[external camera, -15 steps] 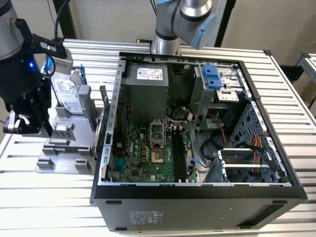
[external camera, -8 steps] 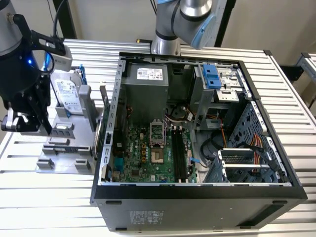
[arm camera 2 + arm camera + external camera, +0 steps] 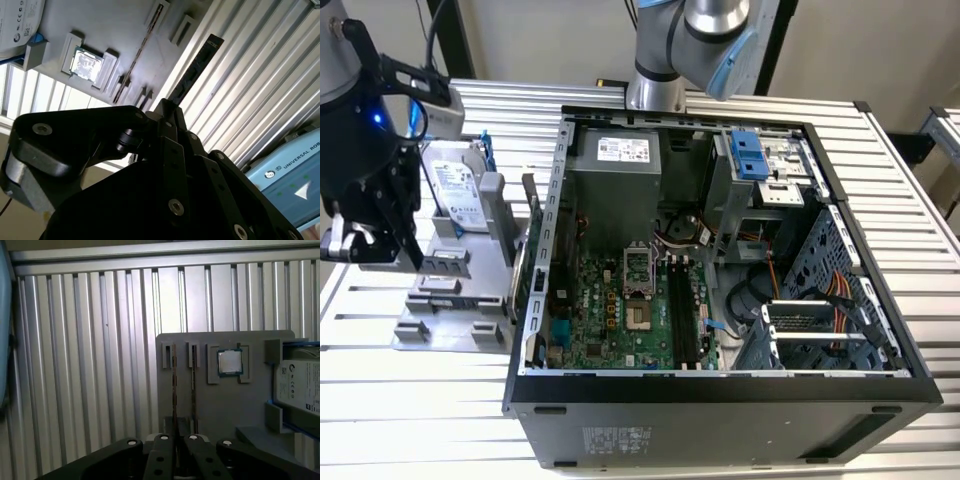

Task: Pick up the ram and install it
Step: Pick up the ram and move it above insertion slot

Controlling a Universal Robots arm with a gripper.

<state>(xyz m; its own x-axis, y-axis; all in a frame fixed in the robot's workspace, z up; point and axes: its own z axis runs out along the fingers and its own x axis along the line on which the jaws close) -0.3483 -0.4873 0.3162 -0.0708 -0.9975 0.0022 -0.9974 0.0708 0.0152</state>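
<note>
Holding the ram at the parts tray, install not yet done

Far on the exterior view's left: tool (image 3: 388, 250) hanging over the outer end of the grey parts tray (image 3: 480, 295). In the second wrist view, closed on the ram (image 3: 197, 65), pinching it near the middle, with one end of the dark stick jutting out past the fingertips. Unable to tell whether fully clear of its tray slot. Just beside, a second stick (image 3: 193, 385) standing in its slot, then the processor (image 3: 230, 362), then the hard drive (image 3: 455, 190).

Risks, judged left to right:
- Snagging the neighbouring stick or the slot posts, if raised askew.
- Slipping or pivoting in the tool, given so narrow a grip.
- Clipping the tray-side wall of the open computer case (image 3: 720, 405).
- Jamming or bending at the memory slots (image 3: 682, 315) on the motherboard (image 3: 605, 315), from a tilted or reversed stick.
- Loose cables (image 3: 835, 300) further right: probably no trouble.

Surface: ribbed metal worktop (image 3: 420, 410), pale and hard, likely slippery for a dropped part, with grooves to catch an edge. Room: plain beige wall (image 3: 540, 40) behind, arm base (image 3: 655, 90) standing at the far edge.
</note>
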